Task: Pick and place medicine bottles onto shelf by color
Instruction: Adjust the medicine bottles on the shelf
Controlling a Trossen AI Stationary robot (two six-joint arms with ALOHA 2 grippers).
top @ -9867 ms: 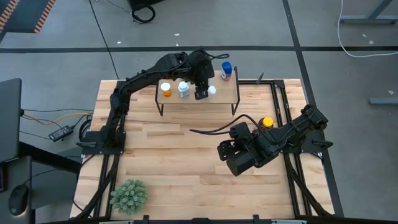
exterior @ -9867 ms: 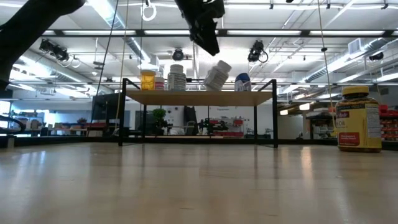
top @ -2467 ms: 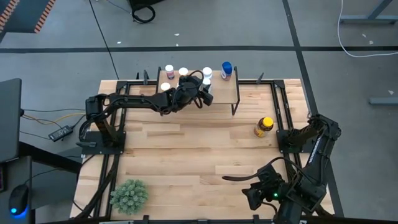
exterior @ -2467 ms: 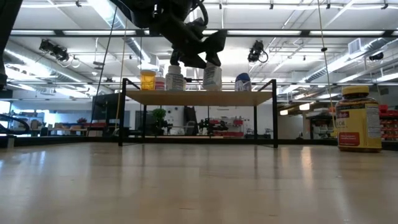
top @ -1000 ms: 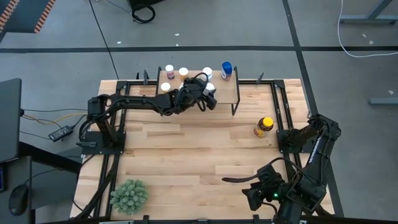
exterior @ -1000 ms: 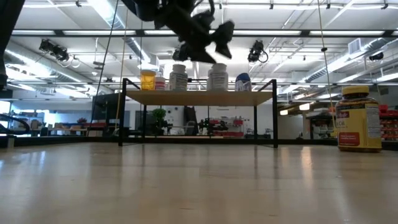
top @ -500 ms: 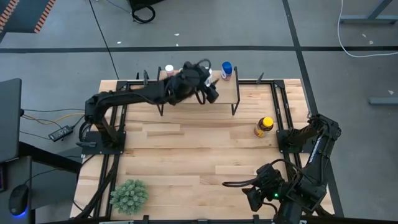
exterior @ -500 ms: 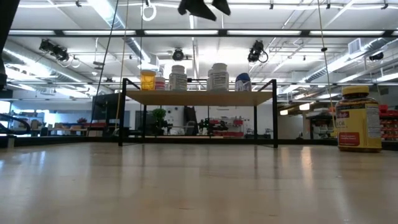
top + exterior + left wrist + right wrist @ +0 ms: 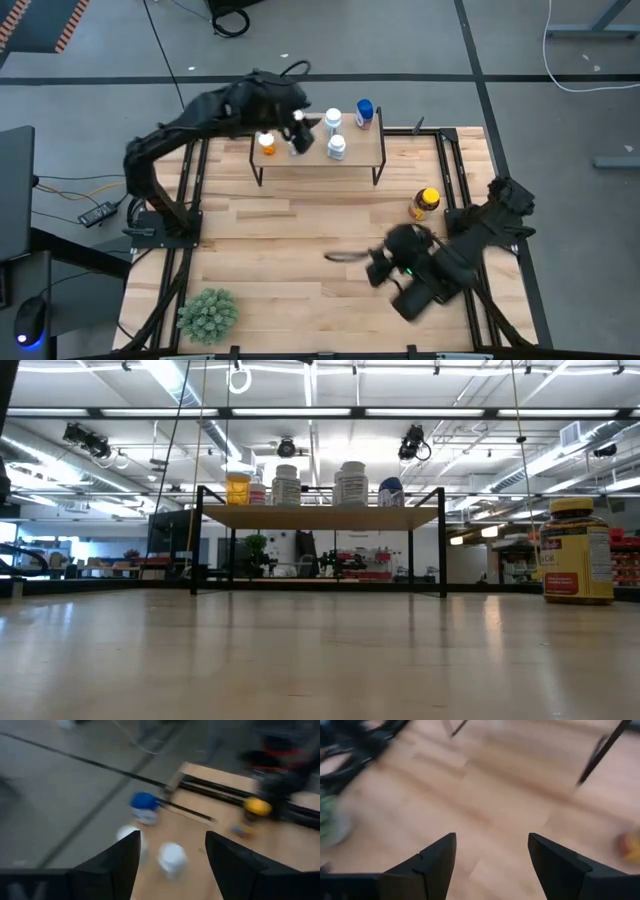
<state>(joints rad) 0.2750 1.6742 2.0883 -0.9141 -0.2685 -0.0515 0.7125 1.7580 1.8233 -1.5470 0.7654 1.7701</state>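
Seven medicine bottles stand on the one shelf (image 9: 370, 150): two orange (image 9: 267, 144), three white (image 9: 336, 148), one pink-labelled, one blue-capped (image 9: 364, 113). One yellow-capped amber bottle (image 9: 424, 203) sits near the worktop's right edge. One green plant (image 9: 207, 315) occupies the near-left corner.

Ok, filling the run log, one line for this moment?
left gripper open above shelf | right gripper open | amber bottle on table

- The left arm arches from its base at the left side toward the far edge; the left gripper (image 9: 170, 855) hangs high there, fingers spread apart.
- The right arm folds low at the near right; the right gripper (image 9: 490, 855) points left, fingers apart.
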